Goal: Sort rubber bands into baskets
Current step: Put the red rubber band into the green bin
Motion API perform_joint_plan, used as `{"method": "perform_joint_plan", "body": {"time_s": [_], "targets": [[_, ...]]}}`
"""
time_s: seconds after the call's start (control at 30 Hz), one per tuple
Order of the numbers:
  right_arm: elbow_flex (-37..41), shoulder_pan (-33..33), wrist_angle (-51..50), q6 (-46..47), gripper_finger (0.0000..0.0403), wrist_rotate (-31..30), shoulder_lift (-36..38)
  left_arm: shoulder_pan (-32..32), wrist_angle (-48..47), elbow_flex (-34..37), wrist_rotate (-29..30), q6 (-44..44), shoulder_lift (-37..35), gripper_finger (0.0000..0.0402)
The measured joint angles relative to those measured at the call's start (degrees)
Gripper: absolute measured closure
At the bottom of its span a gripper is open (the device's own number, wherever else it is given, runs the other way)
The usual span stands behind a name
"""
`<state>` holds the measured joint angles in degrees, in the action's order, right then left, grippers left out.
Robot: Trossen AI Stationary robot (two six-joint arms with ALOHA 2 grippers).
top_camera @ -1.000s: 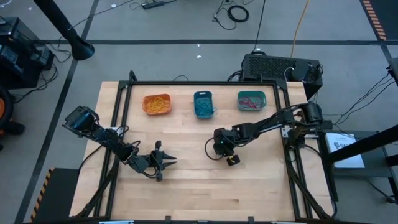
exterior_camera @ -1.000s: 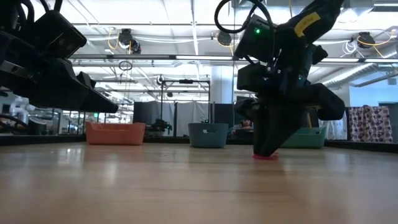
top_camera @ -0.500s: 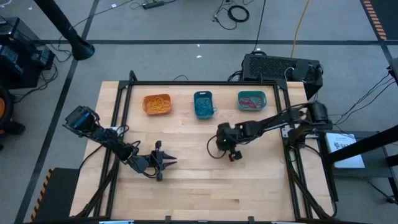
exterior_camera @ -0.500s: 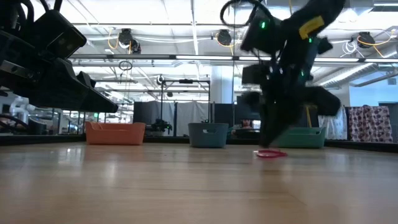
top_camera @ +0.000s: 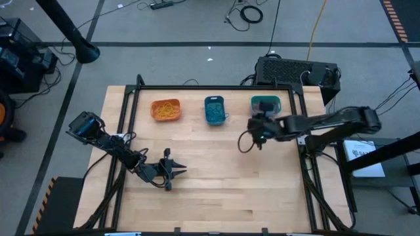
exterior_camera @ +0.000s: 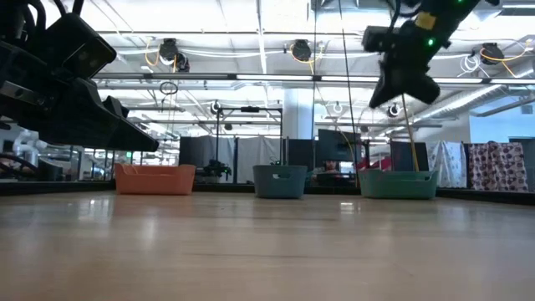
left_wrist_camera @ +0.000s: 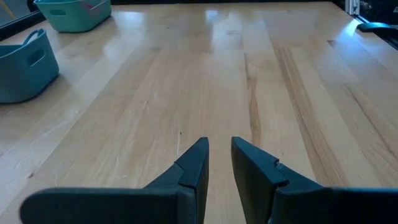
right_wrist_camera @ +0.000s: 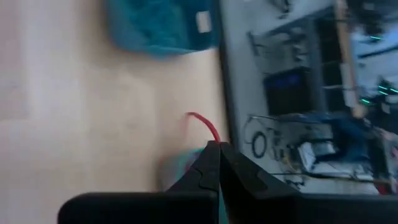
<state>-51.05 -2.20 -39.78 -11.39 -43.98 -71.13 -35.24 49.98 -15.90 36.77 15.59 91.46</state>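
Three baskets stand in a row at the table's far side: orange [top_camera: 165,109], blue [top_camera: 214,109] and teal [top_camera: 265,105], each with rubber bands in it. My right gripper [top_camera: 257,133] is raised above the table just in front of the teal basket [exterior_camera: 399,183], shut on a red rubber band [right_wrist_camera: 202,121]. My left gripper [top_camera: 176,172] waits low over the table's near left part, its fingers [left_wrist_camera: 219,162] a little apart and empty. My right gripper pinches the red rubber band between its two shut fingers [right_wrist_camera: 211,163]. A short arc of the band [right_wrist_camera: 205,124] sticks out past the fingertips. The band is lifted clear of the table; the fingers hide the rest of it.
A black frame [top_camera: 216,88] runs along the table's far edge behind the baskets. A black box [top_camera: 295,71] sits beyond the far right corner. Bare wood [top_camera: 216,190] lies between the two arms and toward the near edge.
My right gripper, which was down on the table at a red rubber band near the middle, has risen and gone toward the far right, toward the teal basket. The band has left the table with it. My left arm has kept still.
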Motion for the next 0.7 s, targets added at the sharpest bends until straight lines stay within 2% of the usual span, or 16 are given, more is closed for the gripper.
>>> {"method": "perform_joint_plan", "body": {"time_s": [0.23, 0.7], "targets": [[-0.02, 3.70, 0.49, -0.22, 0.0403, -7.31, 6.83, 0.00, 0.00, 0.00, 0.00, -1.01, 0.00, 0.0325], [-0.02, 16.82, 0.62, 0.63, 0.0402, -6.69, 5.78, 0.00, -0.17, 0.00, 0.00, -1.42, 0.00, 0.0325]]}}
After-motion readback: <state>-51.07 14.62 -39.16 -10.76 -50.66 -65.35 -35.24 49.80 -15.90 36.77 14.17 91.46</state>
